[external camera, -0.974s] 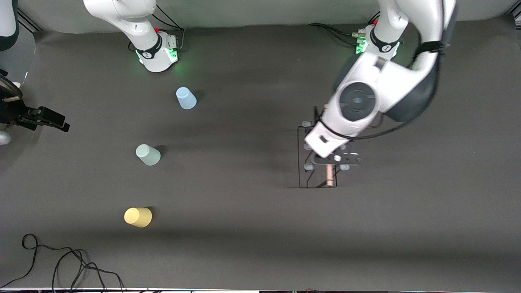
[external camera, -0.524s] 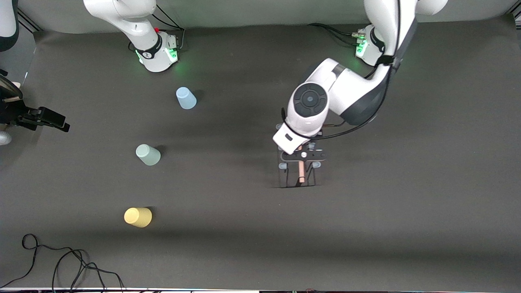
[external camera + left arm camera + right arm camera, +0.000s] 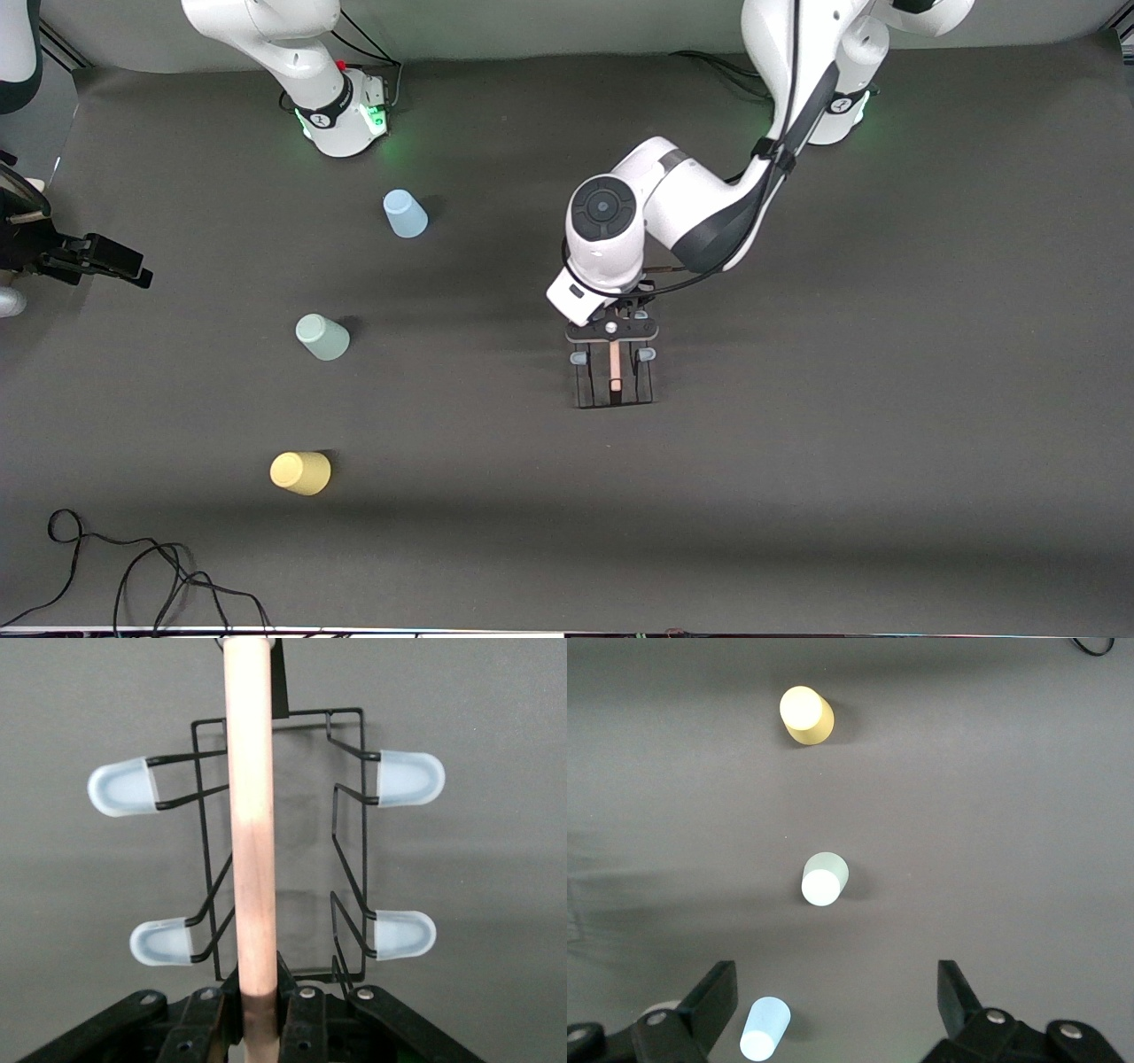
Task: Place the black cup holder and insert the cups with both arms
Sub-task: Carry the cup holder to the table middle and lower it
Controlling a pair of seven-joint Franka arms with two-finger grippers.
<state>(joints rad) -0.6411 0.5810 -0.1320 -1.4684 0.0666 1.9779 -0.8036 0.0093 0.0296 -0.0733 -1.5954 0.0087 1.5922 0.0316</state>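
Showing rack orientation: black cup holder (image 3: 613,381) upright near the table's middle, wooden rod handle (image 3: 251,833) along the top, long axis toward the front camera.
Grip: left gripper (image 3: 613,330) clamped near the handle's middle; rod between the fingers (image 3: 208,1014).
Left arm: bent, wrist pointing down.
Right gripper (image 3: 833,997): spread wide, empty, waiting above the cups.
Cups: light blue cup (image 3: 405,213), pale green cup (image 3: 322,337), yellow cup (image 3: 300,472) toward the right arm's end.
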